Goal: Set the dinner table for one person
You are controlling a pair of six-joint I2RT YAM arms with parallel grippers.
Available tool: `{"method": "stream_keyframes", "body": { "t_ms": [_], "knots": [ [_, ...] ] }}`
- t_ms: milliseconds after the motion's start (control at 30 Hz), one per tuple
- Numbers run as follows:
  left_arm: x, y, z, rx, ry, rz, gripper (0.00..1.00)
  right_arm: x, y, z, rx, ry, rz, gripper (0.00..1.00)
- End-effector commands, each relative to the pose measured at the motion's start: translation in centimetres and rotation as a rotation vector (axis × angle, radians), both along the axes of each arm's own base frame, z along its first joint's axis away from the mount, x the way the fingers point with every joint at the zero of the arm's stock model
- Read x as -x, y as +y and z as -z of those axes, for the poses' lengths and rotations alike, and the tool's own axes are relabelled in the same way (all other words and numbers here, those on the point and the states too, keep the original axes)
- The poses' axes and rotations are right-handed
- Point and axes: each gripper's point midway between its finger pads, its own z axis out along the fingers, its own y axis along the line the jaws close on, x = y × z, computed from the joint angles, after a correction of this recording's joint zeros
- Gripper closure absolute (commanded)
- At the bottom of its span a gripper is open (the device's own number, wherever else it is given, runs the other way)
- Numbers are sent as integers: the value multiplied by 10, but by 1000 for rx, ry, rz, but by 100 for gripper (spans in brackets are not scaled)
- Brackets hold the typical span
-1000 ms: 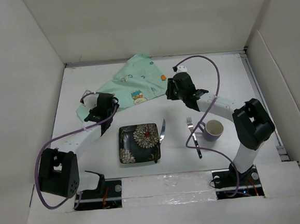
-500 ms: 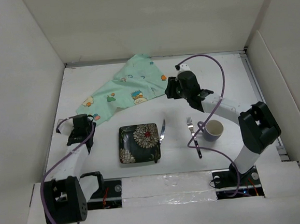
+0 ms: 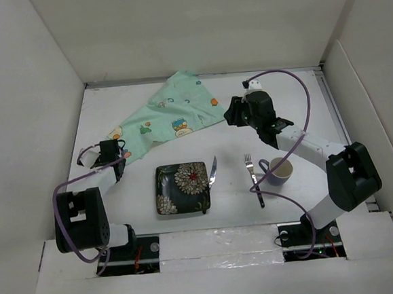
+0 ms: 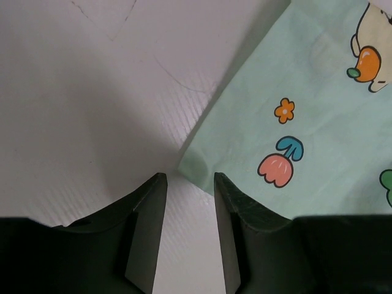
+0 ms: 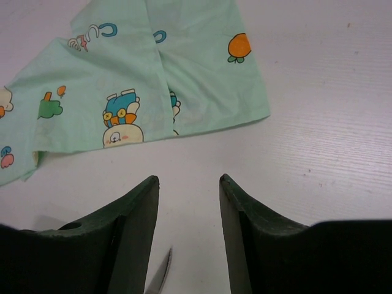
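The white dinner table point(image 3: 302, 104) carries a dark floral square plate point(image 3: 183, 187), a knife point(image 3: 212, 171) at its right, a fork point(image 3: 254, 180) and a purple cup point(image 3: 279, 171). A mint-green cartoon-print cloth mat point(image 3: 167, 115) lies crumpled at the back. My left gripper point(image 3: 111, 149) is open and empty at the mat's left corner; in the left wrist view that corner point(image 4: 197, 168) lies just ahead of the gap between my fingers point(image 4: 187, 184). My right gripper point(image 3: 231, 117) is open and empty just right of the mat; in the right wrist view point(image 5: 188, 184) the mat point(image 5: 141, 79) is ahead and the knife tip point(image 5: 160, 277) shows below.
White walls enclose the table on the left, back and right. The right arm's purple cable point(image 3: 294, 85) loops above the table's right side. Both arm bases sit at the near edge.
My left gripper has pulled off the mat to the left and near side and now sits at the mat's left corner. My right gripper has shifted slightly right, away from the mat.
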Motion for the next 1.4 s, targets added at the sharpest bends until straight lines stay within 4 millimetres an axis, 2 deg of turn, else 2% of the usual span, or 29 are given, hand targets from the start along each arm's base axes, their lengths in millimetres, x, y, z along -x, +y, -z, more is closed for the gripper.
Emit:
{"method": "stream_keyframes", "body": {
  "t_ms": [0, 67, 100, 167, 200, 267, 367, 467, 600, 667, 700, 767, 800, 833, 900, 1000, 1033, 1100, 1133, 1167, 1233, 1267, 1300, 1367],
  "knots": [
    [3, 3, 6, -14, 30, -18, 66, 0, 5, -25, -48, -72, -25, 50],
    [2, 5, 11, -22, 46, -24, 69, -1, 6, -23, -49, -69, -28, 51],
    [0, 4, 11, -17, 46, -18, 78, -1, 6, -21, -48, -66, -28, 51],
    [-5, 4, 11, -18, 49, -10, 86, -2, 7, -18, -47, -61, -27, 51],
    [-8, 3, 12, -16, 48, -2, 95, -4, 3, -16, -45, -59, -18, 51],
    [-9, 4, 11, -17, 46, 0, 99, -4, 3, -14, -42, -55, -18, 51],
    [-16, 4, 4, -31, 14, 26, 100, -5, 3, -10, -38, -47, -18, 51],
    [-22, -1, -14, -41, -34, 57, 100, -8, -3, -6, -25, -45, -2, 51],
    [-25, -15, -67, -70, -176, 125, 100, -17, -16, 9, 14, -10, 46, 44],
    [-22, -19, -81, -66, -234, 148, 100, -18, -17, 19, 37, 18, 53, 43],
    [-20, -22, -97, -68, -287, 170, 100, -24, -21, 19, 42, 22, 69, 42],
    [-16, -25, -106, -76, -318, 199, 100, -27, -24, 36, 73, 58, 84, 42],
    [-15, -27, -116, -80, -347, 216, 100, -33, -23, 34, 77, 55, 94, 42],
    [-13, -27, -117, -89, -346, 232, 100, -35, -24, 50, 100, 93, 100, 42],
    [-11, -34, -122, -71, -362, 268, 100, -48, -24, 61, 126, 140, 113, 42],
    [-11, -39, -126, -56, -388, 286, 100, -51, -24, 87, 155, 212, 124, 43],
    [-11, -39, -127, -57, -396, 290, 100, -60, -22, 81, 148, 205, 140, 43],
    [-10, -42, -135, -52, -431, 299, 100, -63, -25, 102, 183, 260, 165, 43],
    [-10, -43, -139, -46, -447, 302, 100, -73, -23, 97, 176, 251, 186, 43],
    [-11, -47, -144, -35, -478, 316, 100, -77, -27, 108, 199, 269, 211, 44],
    [-9, -52, -157, -22, -547, 325, 100, -80, -24, 113, 216, 291, 224, 44],
    [-8, -55, -155, -9, -565, 335, 100, -89, -23, 107, 216, 278, 246, 44],
    [-6, -57, -161, -1, -598, 336, 100, -90, -24, 115, 227, 302, 254, 44],
    [-4, -60, -159, 11, -613, 346, 100, -100, -22, 110, 221, 289, 276, 44]
  ]
}}
